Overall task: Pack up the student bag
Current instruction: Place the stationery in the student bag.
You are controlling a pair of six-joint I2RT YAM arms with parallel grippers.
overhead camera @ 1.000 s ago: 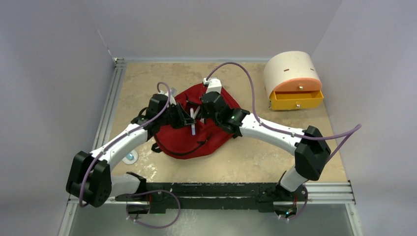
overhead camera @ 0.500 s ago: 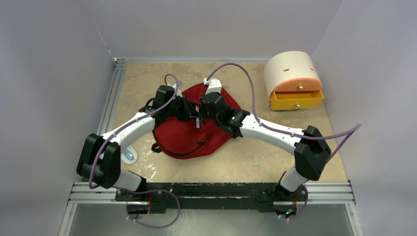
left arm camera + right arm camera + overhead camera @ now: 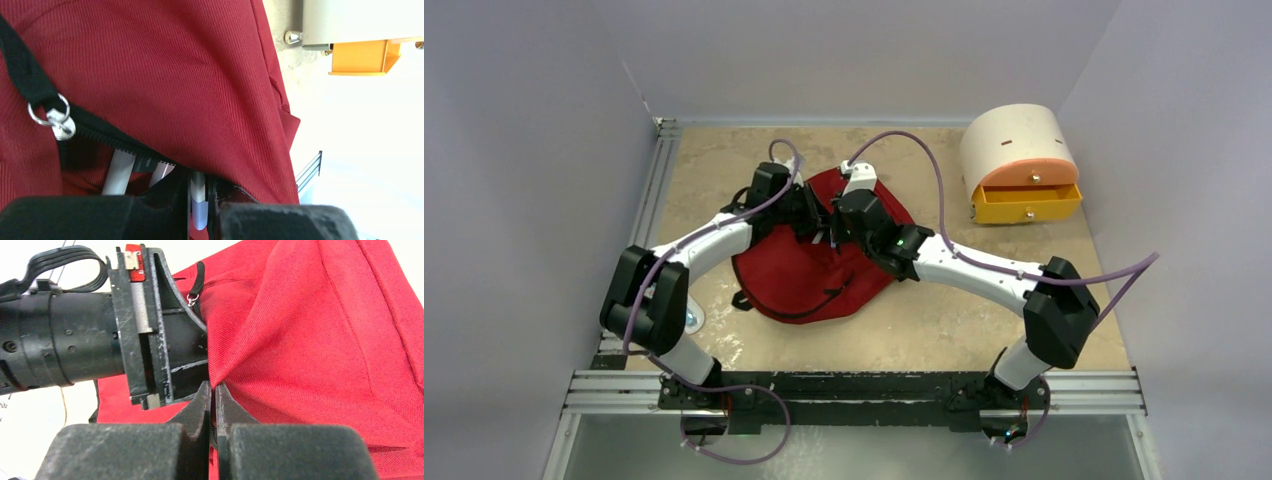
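The student bag (image 3: pixel 804 285), dark red with black zippers, lies in the middle of the table. My left gripper (image 3: pixel 820 222) is at its upper edge, shut on a white pen with a pale bluish end (image 3: pixel 199 207). In the left wrist view the pen's front end goes under the red flap (image 3: pixel 175 75) at the black zipper line, where two other white sticks (image 3: pixel 119 172) lie inside. A metal zipper pull (image 3: pixel 56 122) hangs at the left. My right gripper (image 3: pixel 214 390) is shut on a fold of the bag's fabric (image 3: pixel 310 340) and holds it up, right beside the left gripper's body (image 3: pixel 150 340).
A cream-and-orange rounded drawer box (image 3: pixel 1019 155) stands at the back right with its yellow drawer (image 3: pixel 1027 203) pulled out. A small pale blue-and-white object (image 3: pixel 690 318) lies on the table near the left arm. A metal rail (image 3: pixel 649 200) runs along the left edge.
My left arm has swung away from its base toward the far side of the bag, carrying the pen up to the lifted opening. The right gripper has kept its hold on the fabric.
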